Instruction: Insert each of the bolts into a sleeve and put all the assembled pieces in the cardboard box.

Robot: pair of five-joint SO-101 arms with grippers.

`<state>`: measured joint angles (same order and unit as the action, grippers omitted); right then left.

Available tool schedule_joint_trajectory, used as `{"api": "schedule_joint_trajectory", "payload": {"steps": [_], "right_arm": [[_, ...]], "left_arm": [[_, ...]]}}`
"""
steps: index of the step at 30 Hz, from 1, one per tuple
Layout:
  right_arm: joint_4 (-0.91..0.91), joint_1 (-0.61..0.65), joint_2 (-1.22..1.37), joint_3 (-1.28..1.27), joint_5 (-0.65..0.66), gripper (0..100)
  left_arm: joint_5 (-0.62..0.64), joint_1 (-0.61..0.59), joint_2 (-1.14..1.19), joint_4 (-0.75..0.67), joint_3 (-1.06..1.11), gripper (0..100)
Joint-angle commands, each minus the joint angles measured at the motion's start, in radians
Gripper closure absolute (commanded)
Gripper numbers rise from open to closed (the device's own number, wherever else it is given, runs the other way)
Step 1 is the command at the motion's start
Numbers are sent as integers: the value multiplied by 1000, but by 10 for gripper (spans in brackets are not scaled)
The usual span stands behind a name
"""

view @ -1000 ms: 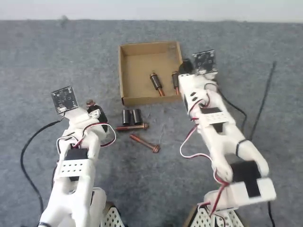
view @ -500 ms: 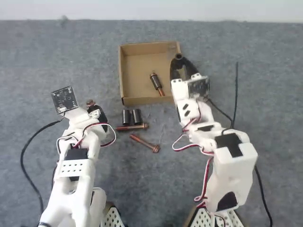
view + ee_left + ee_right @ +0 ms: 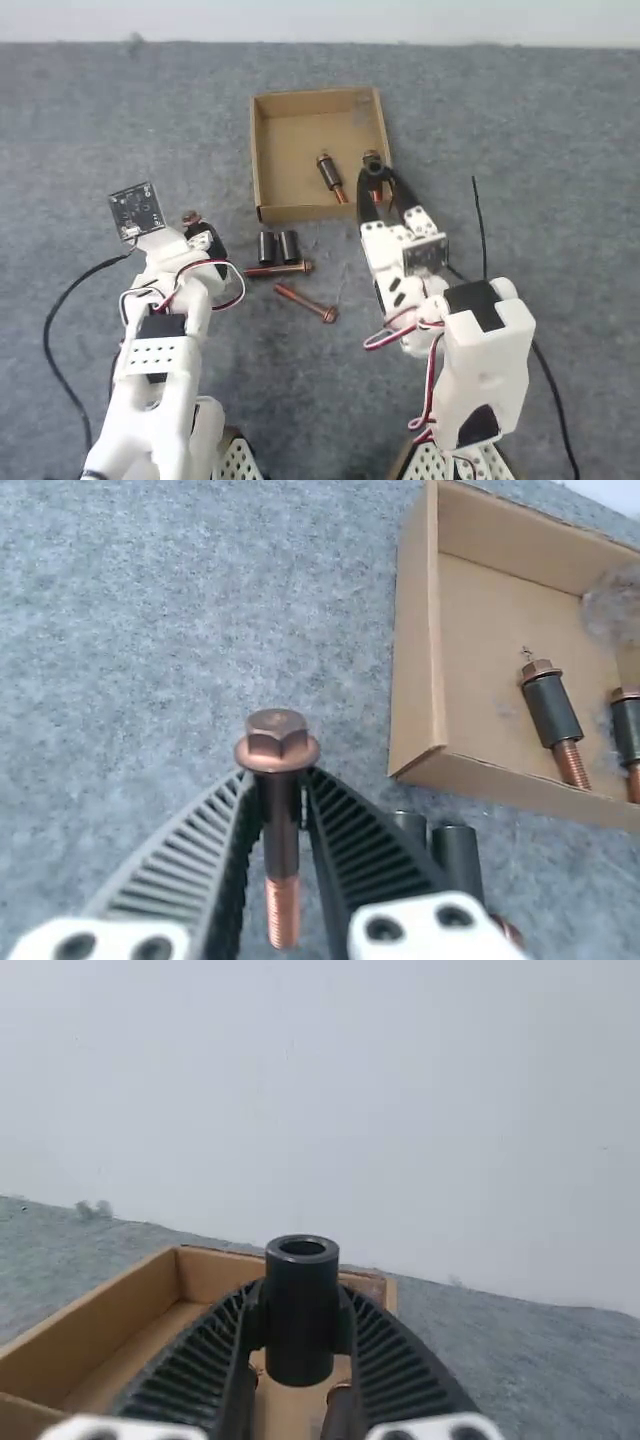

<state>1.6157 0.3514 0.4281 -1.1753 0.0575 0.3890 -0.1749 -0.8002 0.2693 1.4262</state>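
Observation:
My left gripper is shut on a copper bolt, head outward, and hovers left of two black sleeves lying on their sides. Two more bolts lie on the mat below those sleeves. The cardboard box holds one assembled piece and a second one near its right wall. My right gripper is raised over the box's near right corner, shut on a black sleeve that stands upright with its open bore up.
The grey mat covers the whole table, with free room to the right of the box and at the far left. A black cable trails beside the right arm. A pale wall rises behind the box.
The right arm has folded back toward its base, and its gripper has tilted up and come nearer over the box's right side. The left arm and its bolt have not moved.

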Motion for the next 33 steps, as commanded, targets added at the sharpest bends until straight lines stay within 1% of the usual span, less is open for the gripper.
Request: {"api": "schedule_joint_trajectory", "payload": {"steps": [1, 11, 15, 19, 21, 23, 28, 30, 33], "right_arm": [[82, 4, -21, -80, 14, 991], [143, 81, -39, -265, 15, 991], [143, 113, -136, -361, 14, 991], [139, 194, -255, -477, 12, 991], [134, 222, -297, -486, 14, 991], [119, 222, -318, -493, 14, 991], [105, 225, -298, -488, 12, 991], [105, 228, -275, -482, 12, 991], [105, 234, -226, -465, 11, 991]], "left_arm": [[-9, -6, -34, -29, -12, 988], [-9, -5, -34, -29, -12, 988], [-9, -5, -34, -29, -12, 988], [-11, -2, -34, -29, -12, 988], [-11, 0, -34, -29, -12, 988], [-11, 0, -34, -29, -12, 988], [-9, 2, -34, -37, -12, 988], [-5, 2, -34, -94, -2, 988], [-2, 11, -37, -265, 27, 988]]}}
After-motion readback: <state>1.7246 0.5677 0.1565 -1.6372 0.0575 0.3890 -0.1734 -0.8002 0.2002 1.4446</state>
